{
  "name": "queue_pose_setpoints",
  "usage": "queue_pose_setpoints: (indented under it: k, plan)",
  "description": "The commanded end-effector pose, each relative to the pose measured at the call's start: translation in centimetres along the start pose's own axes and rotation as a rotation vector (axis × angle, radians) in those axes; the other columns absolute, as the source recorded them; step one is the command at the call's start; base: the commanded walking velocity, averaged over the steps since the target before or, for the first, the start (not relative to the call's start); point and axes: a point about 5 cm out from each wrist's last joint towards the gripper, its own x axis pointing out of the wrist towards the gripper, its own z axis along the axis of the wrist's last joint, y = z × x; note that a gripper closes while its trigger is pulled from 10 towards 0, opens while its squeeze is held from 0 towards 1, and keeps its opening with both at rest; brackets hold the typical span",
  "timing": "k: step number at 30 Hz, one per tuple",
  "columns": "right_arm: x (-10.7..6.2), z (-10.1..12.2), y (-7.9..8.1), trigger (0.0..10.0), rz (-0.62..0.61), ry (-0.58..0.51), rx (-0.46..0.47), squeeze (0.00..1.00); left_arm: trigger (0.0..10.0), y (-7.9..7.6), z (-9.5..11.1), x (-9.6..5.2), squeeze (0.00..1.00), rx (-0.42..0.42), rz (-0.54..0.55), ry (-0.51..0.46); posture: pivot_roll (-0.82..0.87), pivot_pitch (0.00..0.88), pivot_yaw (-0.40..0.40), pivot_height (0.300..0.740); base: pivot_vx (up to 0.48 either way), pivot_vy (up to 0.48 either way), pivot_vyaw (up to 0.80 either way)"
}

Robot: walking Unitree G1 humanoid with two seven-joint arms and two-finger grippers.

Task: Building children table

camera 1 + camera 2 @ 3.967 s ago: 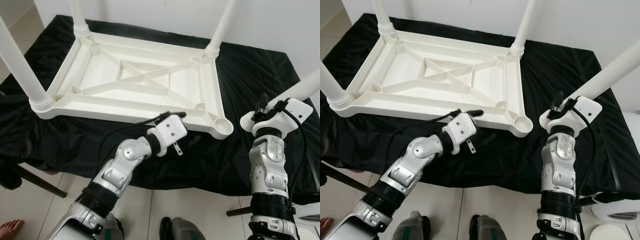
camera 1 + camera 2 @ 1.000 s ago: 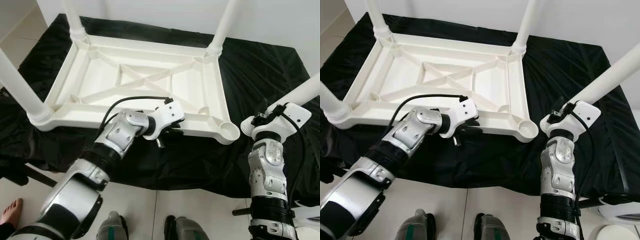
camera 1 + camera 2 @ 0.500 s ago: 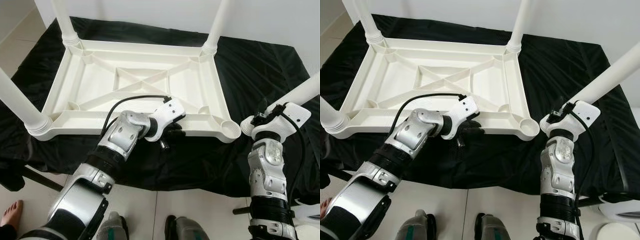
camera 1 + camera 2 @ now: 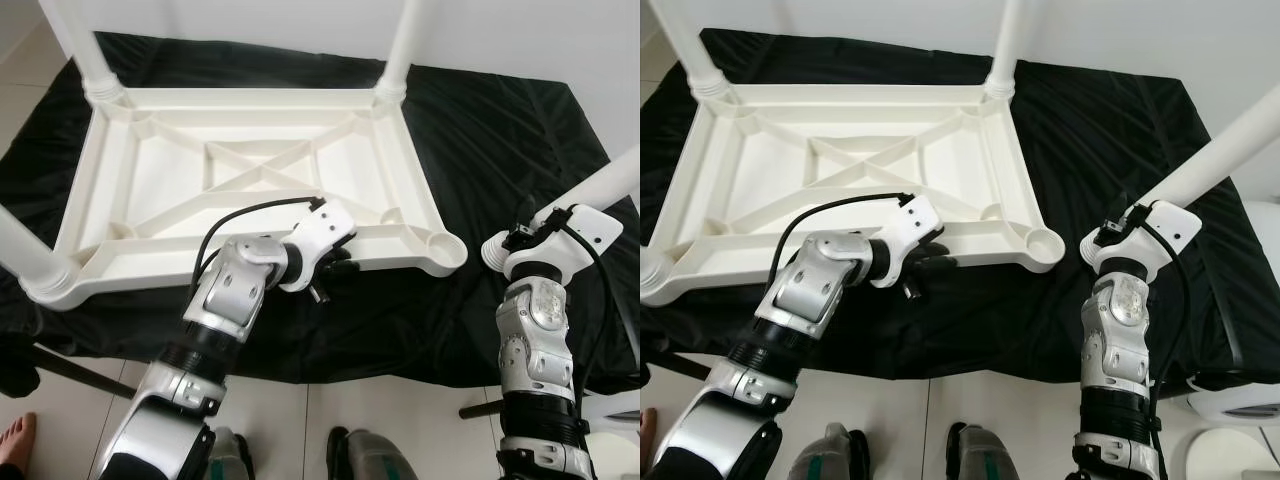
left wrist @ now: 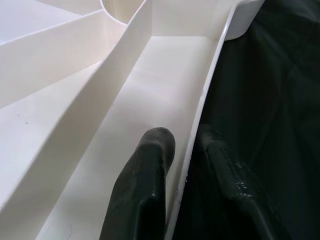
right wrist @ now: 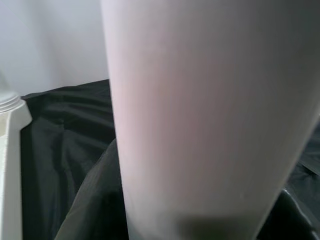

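Observation:
The white plastic table top [image 4: 405,160] lies upside down on a black cloth. Three white legs stand in its corners: far left [image 4: 80,50], far right [image 4: 400,45], near left [image 4: 20,250]. The near right corner socket [image 4: 446,246] is empty. My left gripper [image 4: 335,262] is shut on the table's near rim [image 5: 205,95]; one finger [image 5: 150,165] sits inside the rim wall, the other outside. My right gripper [image 4: 520,240] is shut on the fourth leg [image 4: 610,185], held just right of the empty socket and slanting up to the right. That leg [image 6: 200,115] is close in the right wrist view.
The black cloth [image 4: 500,130] covers the low surface under the table and hangs over its near edge. A white wall stands behind. A person's bare foot [image 4: 15,440] rests on the tiled floor at the lower left. A white object [image 4: 1240,400] sits low right.
Four seconds ago the left gripper was by the near rim; now it grips it. Over the last second the table top has swung left with that gripper. The right arm and leg hold still.

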Motion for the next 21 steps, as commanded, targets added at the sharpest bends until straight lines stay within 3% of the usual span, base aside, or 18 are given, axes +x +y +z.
queue_pose_setpoints:
  k: [1,6,9,13,16,17,18,21]
  plan:
    - [0.2,0.1,-0.3,10.0,-0.001,-0.01,-0.015,0.0,0.0,3.3,-2.3,-2.6,0.0,-0.073,0.633,0.059,0.03,0.122,-0.044,0.74,0.0,0.0,0.0]
    - [0.2,0.2,-0.3,10.0,0.0,-0.012,-0.015,0.0,0.0,3.5,-2.3,-3.3,0.0,-0.083,0.671,0.053,0.03,0.121,-0.044,0.74,0.0,0.0,0.0]
    - [0.4,0.3,-0.2,10.0,0.006,-0.016,-0.013,0.0,0.0,2.8,-2.6,-3.9,0.0,-0.085,0.702,0.057,0.04,0.112,-0.05,0.74,0.0,0.0,0.0]
    - [0.5,0.3,-0.1,10.0,0.008,-0.016,-0.012,0.0,0.0,2.5,-2.6,-4.0,0.0,-0.094,0.703,0.05,0.04,0.112,-0.05,0.74,0.0,0.0,0.0]
    - [0.8,0.3,0.3,10.0,0.025,-0.019,-0.008,0.0,0.0,0.6,-1.6,-2.9,0.0,-0.089,0.623,-0.004,0.04,0.106,-0.056,0.74,0.0,0.0,0.0]
    - [0.8,0.3,0.3,10.0,0.025,-0.019,-0.008,0.0,0.0,0.6,-1.6,-2.9,0.0,-0.089,0.623,-0.004,0.04,0.106,-0.056,0.74,0.0,0.0,0.0]
    - [1.0,0.4,0.4,10.0,0.032,-0.022,-0.008,0.0,2.7,-0.4,-1.0,-2.1,0.0,-0.075,0.566,-0.028,0.04,0.104,-0.056,0.74,0.0,0.0,0.0]
    - [1.1,0.4,0.5,10.0,0.037,-0.023,-0.008,0.0,2.7,-1.0,-0.6,-1.7,0.0,-0.067,0.53,-0.043,0.04,0.104,-0.057,0.74,0.0,0.0,0.0]
